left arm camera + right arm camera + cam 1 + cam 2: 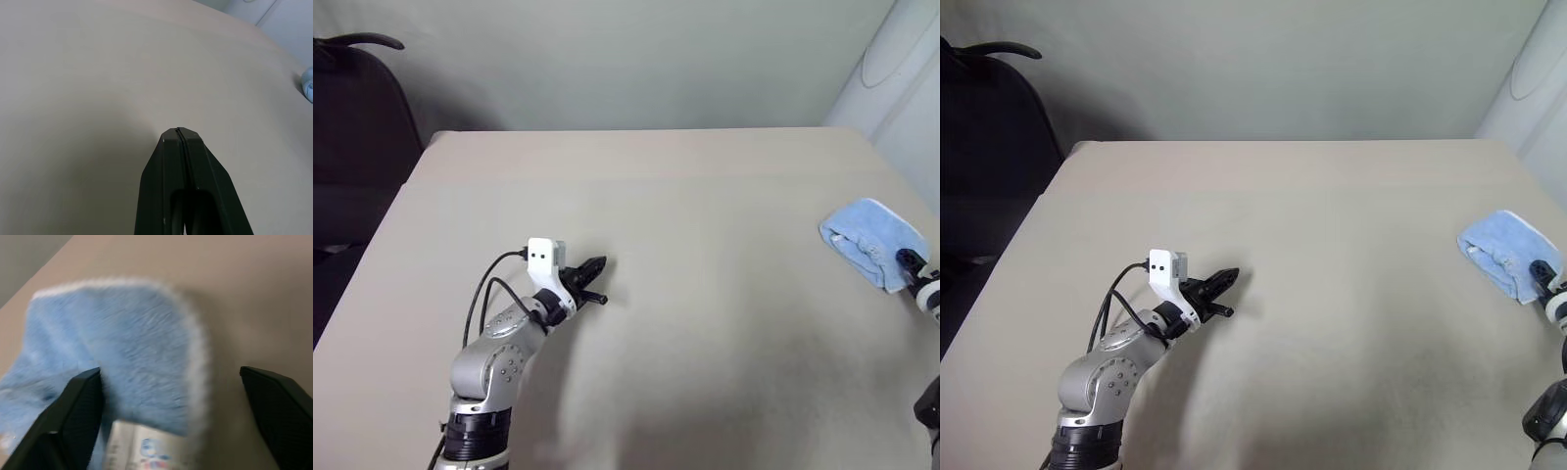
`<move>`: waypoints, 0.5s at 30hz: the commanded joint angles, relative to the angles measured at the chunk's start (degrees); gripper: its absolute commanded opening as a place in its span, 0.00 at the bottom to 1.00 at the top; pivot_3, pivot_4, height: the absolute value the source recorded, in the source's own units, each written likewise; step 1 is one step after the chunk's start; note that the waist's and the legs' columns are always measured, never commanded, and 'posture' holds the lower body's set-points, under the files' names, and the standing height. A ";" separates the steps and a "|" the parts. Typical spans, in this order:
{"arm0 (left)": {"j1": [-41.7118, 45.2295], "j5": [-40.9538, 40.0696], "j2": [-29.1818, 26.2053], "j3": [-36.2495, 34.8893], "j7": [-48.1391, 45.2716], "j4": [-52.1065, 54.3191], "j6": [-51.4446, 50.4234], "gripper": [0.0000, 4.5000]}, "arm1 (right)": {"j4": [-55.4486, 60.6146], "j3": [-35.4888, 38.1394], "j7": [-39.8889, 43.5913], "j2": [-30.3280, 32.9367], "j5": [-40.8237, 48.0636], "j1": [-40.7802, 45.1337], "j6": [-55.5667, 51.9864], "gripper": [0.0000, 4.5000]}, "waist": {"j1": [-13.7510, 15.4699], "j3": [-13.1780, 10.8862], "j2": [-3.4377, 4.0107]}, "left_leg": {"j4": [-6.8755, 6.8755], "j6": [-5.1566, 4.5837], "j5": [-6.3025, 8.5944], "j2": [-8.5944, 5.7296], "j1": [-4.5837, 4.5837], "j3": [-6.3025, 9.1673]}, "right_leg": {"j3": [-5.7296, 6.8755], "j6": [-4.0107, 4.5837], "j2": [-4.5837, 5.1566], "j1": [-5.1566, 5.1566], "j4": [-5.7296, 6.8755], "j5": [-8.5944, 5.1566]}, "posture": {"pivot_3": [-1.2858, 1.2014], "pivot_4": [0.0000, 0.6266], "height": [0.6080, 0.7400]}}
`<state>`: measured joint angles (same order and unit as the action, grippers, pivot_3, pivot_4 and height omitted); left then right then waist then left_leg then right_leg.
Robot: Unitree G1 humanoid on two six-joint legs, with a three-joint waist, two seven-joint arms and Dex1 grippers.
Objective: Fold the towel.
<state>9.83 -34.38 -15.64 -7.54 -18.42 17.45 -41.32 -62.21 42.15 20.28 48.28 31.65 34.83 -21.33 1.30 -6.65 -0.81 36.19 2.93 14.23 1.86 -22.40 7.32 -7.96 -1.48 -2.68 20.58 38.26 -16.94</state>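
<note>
Towel (871, 240) near table (705, 294) right edge, left clear

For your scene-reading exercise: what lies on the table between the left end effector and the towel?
Nothing: bare table separates the left end effector from the towel, seen in both eye views.

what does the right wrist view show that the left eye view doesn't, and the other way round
Right wrist view alone: a white printed label at the edge of the small light-blue terry cloth towel, and the right claw with its black fingers standing wide apart, the towel between them.

Left eye view alone: the left claw shut over bare table, and a dark chair beyond the far left corner.

Both: the towel, folded over, lying on the beige table.
</note>
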 commanded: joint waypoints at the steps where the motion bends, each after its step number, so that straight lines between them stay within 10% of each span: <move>1: 0.18 0.64 0.14 0.70 -0.69 -0.04 1.26 0.00 | 5.70 2.99 0.26 2.16 2.37 -0.80 1.72 0.99 | -0.06 0.00 0.00 | 0.00 0.00 0.00 0.00 0.00 -0.01 | 0.00 0.00 0.00 0.00 0.00 0.00 | 0.52 0.24 1.00; 6: 2.70 3.20 0.38 -0.41 0.82 -4.25 3.98 0.00 | 17.53 0.54 2.78 -0.47 0.71 -3.26 7.08 0.99 | -0.12 0.00 0.01 | 0.01 -0.03 0.01 0.00 0.03 -0.04 | -0.04 -0.02 0.00 0.00 0.01 -0.01 | 0.52 0.24 1.00; 15: 5.24 13.01 -2.84 0.51 0.43 -10.51 14.52 0.00 | 54.05 -29.24 18.48 -14.59 -5.54 -12.36 8.56 0.99 | -1.39 0.00 0.00 | 0.29 -0.17 0.10 0.01 0.06 0.02 | 0.00 -0.03 -0.09 -0.05 0.01 -0.01 | 0.52 0.24 1.00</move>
<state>14.67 -22.89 -17.78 -7.04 -17.34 6.36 -29.60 -13.08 17.78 36.06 34.95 27.42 22.82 -13.25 -0.09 -6.65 -0.82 36.50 2.76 14.33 1.87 -22.35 7.38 -7.95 -1.52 -2.77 20.51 38.27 -16.95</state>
